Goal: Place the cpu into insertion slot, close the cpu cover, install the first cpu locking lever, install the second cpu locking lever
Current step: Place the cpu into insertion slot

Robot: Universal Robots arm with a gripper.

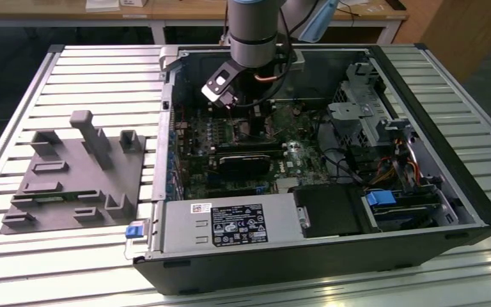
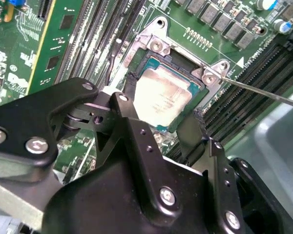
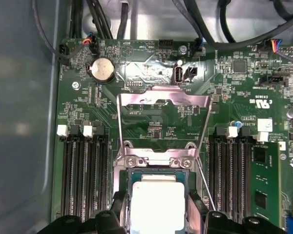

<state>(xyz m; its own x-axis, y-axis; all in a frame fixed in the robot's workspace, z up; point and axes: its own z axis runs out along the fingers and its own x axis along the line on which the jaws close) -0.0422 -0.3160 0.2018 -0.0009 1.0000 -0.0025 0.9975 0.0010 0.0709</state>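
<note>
My gripper (image 2: 164,98) is open around two opposite edges of the cpu (image 3: 158,202), which carries faint print I can't read, at the insertion slot (image 2: 172,62). I cannot tell whether it is seated. Beyond, the cpu cover (image 3: 161,96) stands raised, with memory slots (image 3: 83,170) on both sides. A white label (image 1: 237,224) sits low in the exterior view.

The cpu (image 2: 162,97) is lying in the insertion slot (image 2: 149,41), with the gripper (image 2: 163,98) jaws sitting open around its opposite edges. The cpu cover (image 3: 136,100) is standing open from one edge of the slot, and memory slots (image 3: 83,170) are running along both sides of the slot.
</note>
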